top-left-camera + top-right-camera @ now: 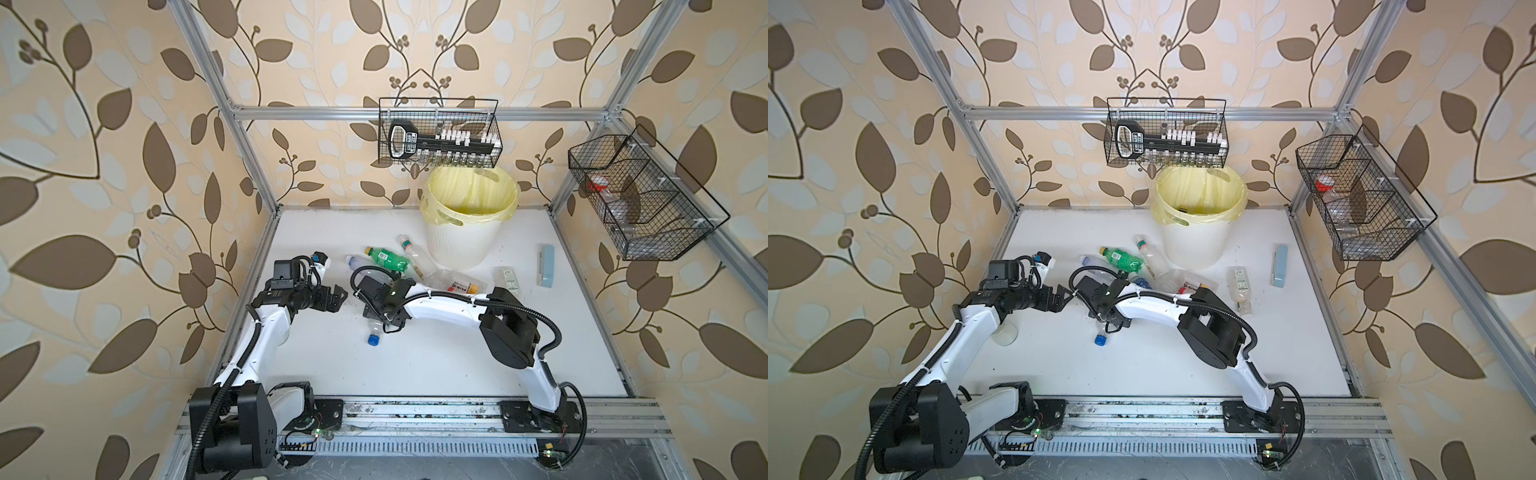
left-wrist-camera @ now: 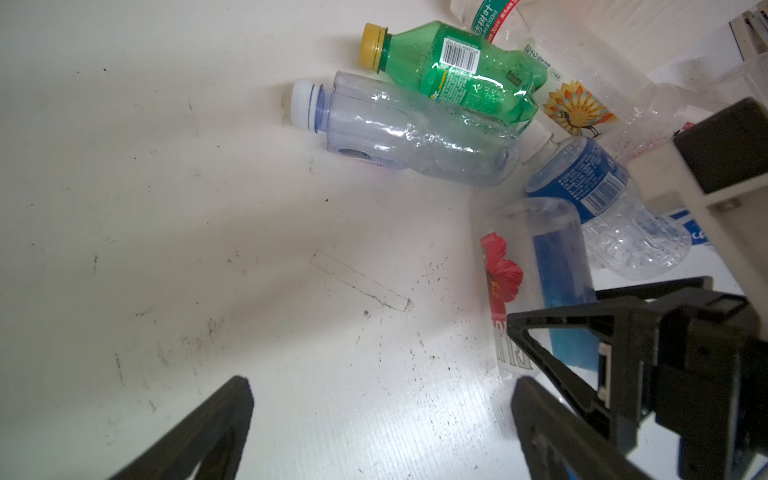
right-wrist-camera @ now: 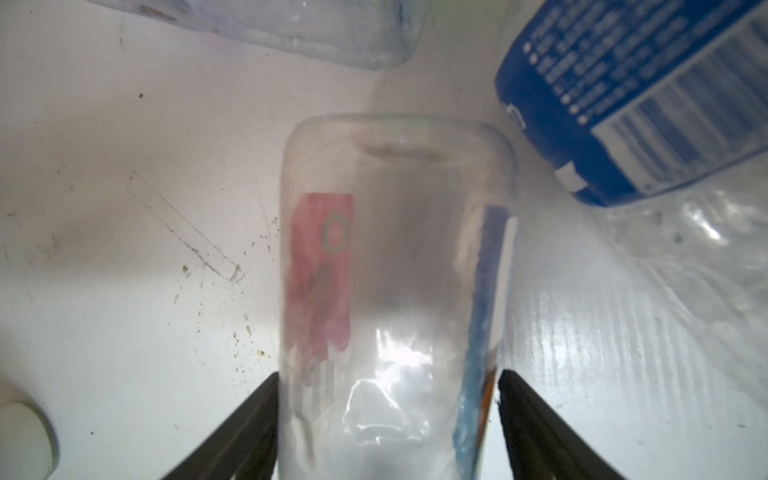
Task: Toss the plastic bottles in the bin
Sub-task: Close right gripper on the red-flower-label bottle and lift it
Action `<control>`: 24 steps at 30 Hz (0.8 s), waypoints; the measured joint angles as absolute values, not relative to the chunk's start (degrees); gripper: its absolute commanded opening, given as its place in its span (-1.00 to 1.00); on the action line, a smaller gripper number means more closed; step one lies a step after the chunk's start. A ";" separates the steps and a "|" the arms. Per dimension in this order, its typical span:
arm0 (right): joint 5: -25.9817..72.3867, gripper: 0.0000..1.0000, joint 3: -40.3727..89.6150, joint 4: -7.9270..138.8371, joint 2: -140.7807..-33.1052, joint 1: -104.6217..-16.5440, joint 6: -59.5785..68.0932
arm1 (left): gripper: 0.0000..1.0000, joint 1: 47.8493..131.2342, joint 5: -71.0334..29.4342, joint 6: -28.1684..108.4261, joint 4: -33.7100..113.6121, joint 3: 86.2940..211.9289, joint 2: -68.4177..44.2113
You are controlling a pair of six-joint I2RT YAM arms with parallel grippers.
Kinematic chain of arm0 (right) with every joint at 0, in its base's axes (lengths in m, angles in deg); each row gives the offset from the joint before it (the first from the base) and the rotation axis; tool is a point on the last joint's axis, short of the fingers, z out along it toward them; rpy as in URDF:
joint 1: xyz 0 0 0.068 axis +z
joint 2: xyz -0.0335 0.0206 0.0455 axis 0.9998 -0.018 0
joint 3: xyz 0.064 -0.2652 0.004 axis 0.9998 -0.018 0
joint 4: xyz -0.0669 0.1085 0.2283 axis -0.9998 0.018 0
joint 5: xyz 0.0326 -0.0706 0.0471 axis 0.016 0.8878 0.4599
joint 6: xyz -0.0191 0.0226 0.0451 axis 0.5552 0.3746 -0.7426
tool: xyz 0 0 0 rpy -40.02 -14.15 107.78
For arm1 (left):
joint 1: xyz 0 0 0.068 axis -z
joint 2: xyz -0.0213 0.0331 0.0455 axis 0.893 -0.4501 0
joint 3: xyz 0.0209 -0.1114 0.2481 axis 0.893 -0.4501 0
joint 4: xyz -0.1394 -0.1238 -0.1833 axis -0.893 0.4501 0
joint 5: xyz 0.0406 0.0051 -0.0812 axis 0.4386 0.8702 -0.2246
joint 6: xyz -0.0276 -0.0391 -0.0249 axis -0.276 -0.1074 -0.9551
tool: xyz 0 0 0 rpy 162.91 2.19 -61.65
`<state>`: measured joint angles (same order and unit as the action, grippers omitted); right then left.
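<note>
A clear bottle (image 3: 395, 257) with a red flower label and a blue cap (image 1: 374, 339) lies on the white table. My right gripper (image 3: 388, 374) straddles its body: one finger touches it and a thin gap shows at the other. Behind it several bottles lie in a heap, among them a green one (image 1: 386, 258), a clear one with a white cap (image 2: 395, 129) and a blue-labelled one (image 2: 582, 178). The cream bin (image 1: 461, 245) with a yellow bag stands at the back. My left gripper (image 2: 380, 382) hangs open and empty, left of the heap.
A pale-blue case (image 1: 545, 266) lies near the right edge, and one more bottle (image 1: 510, 280) lies beside it. Black wire baskets hang on the back rail (image 1: 440, 133) and on the right frame (image 1: 640, 199). The right arm arches over the middle of the table.
</note>
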<state>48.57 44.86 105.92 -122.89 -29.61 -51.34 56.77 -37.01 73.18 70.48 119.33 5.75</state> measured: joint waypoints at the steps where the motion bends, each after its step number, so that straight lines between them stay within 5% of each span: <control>1: 48.39 0.47 44.86 105.86 -122.89 -29.61 -51.32 | 0.98 56.77 -37.01 73.20 70.48 119.33 5.75; 8: 47.12 0.11 42.68 101.96 -121.95 -29.53 -51.03 | 0.98 56.77 -37.01 73.20 70.48 119.33 5.75; 24: 46.95 0.06 31.14 93.68 -108.63 -25.20 -45.94 | 0.98 56.40 -36.97 73.27 70.50 119.31 5.75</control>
<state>46.95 31.14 93.68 -108.63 -25.20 -45.94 56.40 -36.97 73.27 70.50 119.31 5.75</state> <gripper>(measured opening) 0.537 0.990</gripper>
